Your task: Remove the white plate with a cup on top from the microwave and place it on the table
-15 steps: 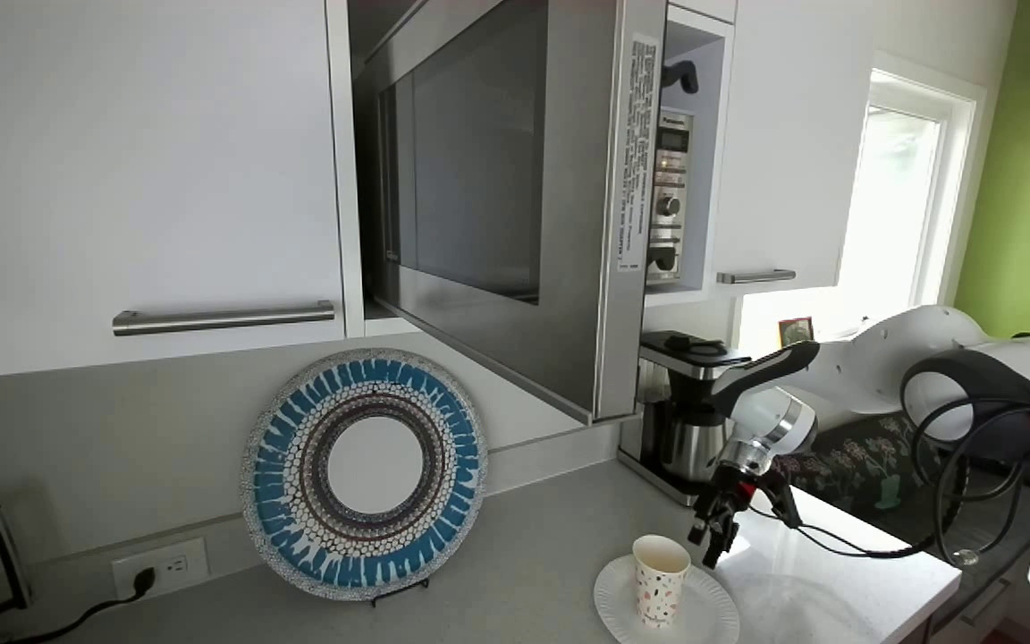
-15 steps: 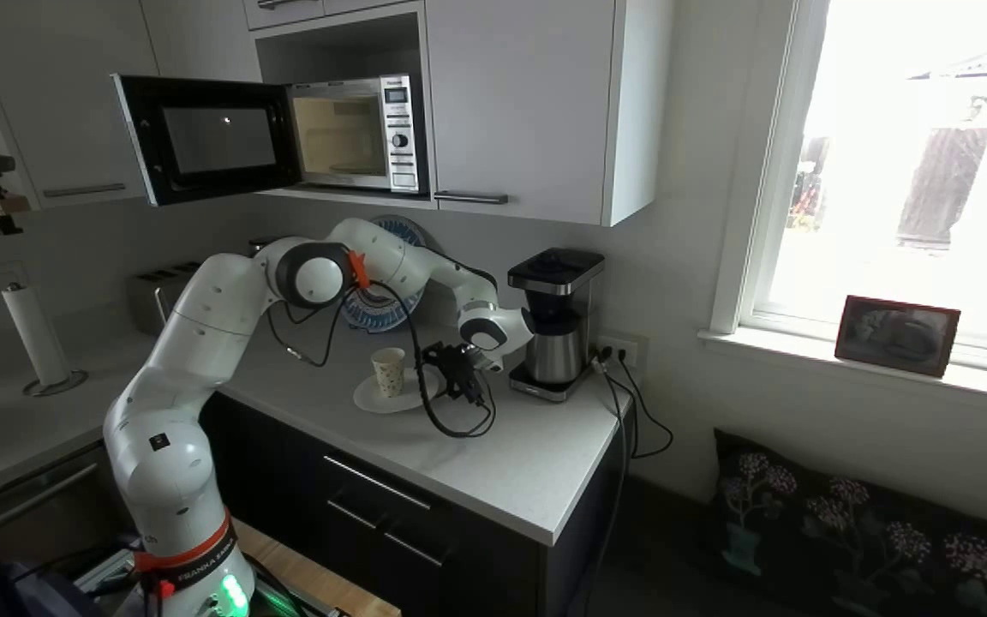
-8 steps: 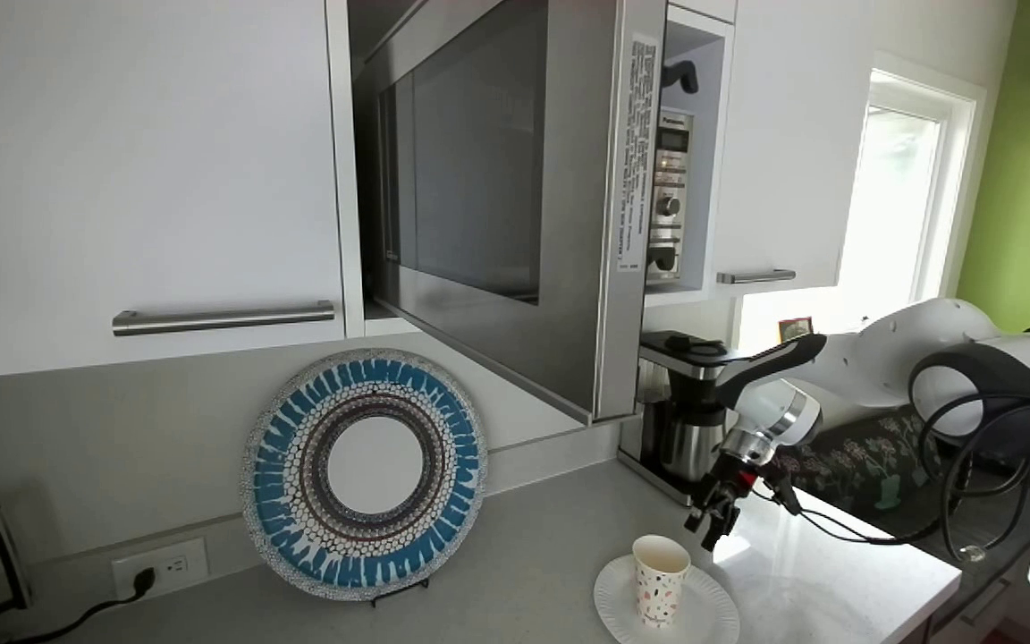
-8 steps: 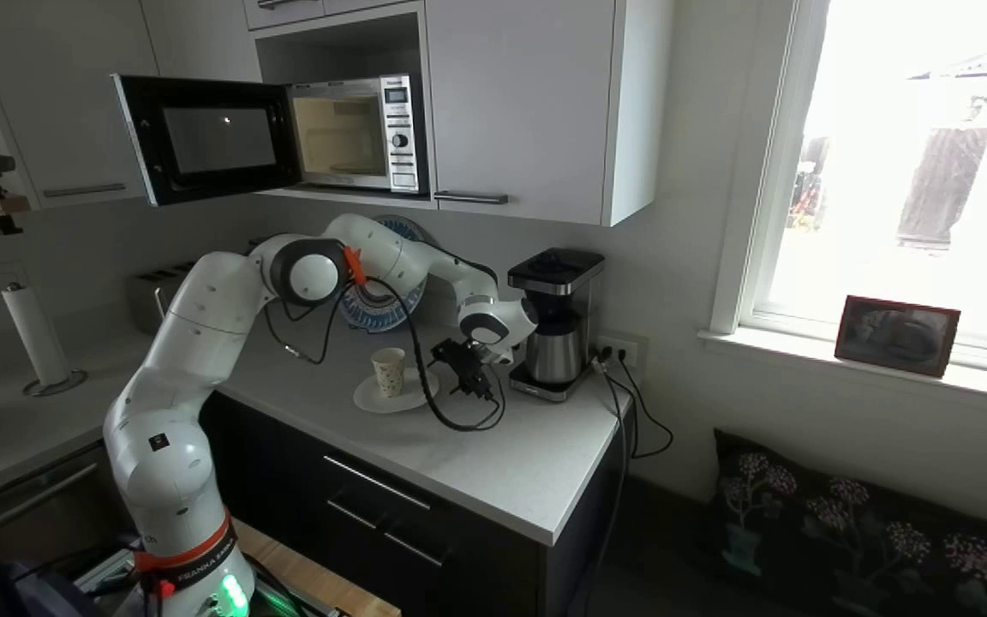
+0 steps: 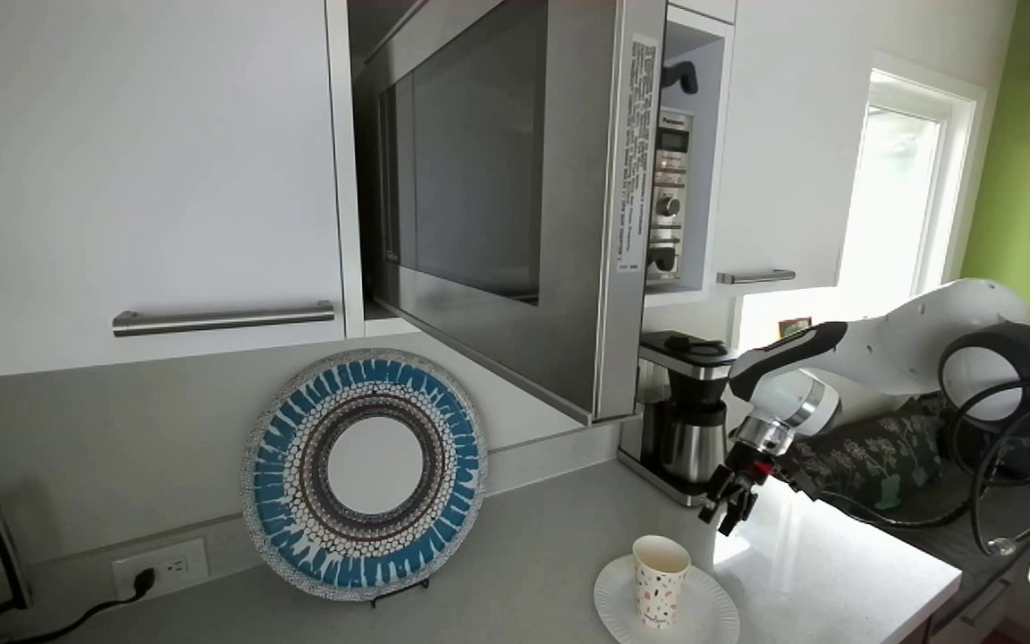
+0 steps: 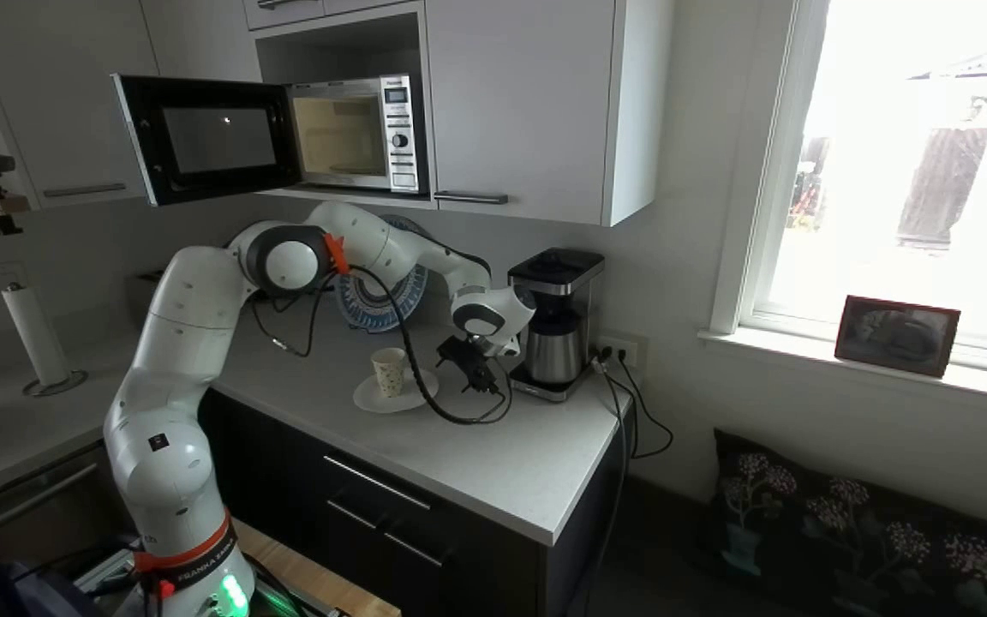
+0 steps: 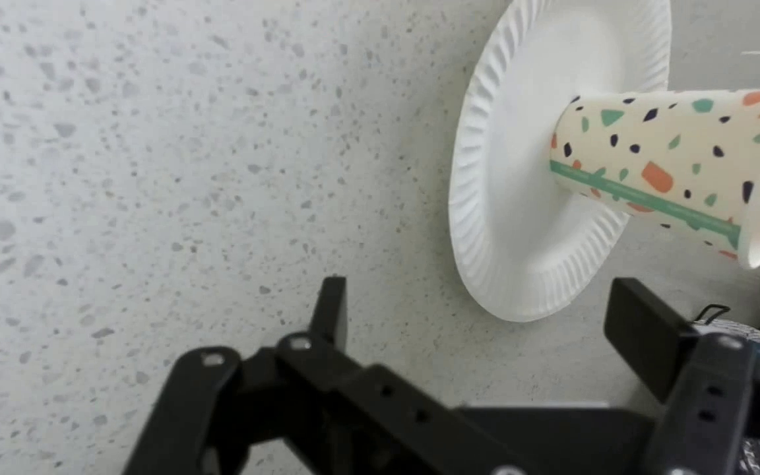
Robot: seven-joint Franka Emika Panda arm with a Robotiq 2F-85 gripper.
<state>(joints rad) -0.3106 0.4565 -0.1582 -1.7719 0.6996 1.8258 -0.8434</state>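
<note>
Pincer (image 5: 718, 521) is rising away, jaws standing wide, gripping nothing. At its seven o'clock in an exterior view, plate (image 5: 703, 613) is resting on tabletop (image 5: 551, 572), carrying cup (image 5: 659, 586); probably handling light and bendy, rim (image 7: 469, 218) offering purchase.

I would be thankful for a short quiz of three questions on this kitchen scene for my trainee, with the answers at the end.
1. Multiple choice: Where does the white plate rest? (a) in the microwave (b) on the table (c) on the coffee maker
2. True or false: The cup stands upright on that plate.
3. Fill the gap: The gripper is ____ and holds nothing.
Key: 1. b; 2. true; 3. open
</note>
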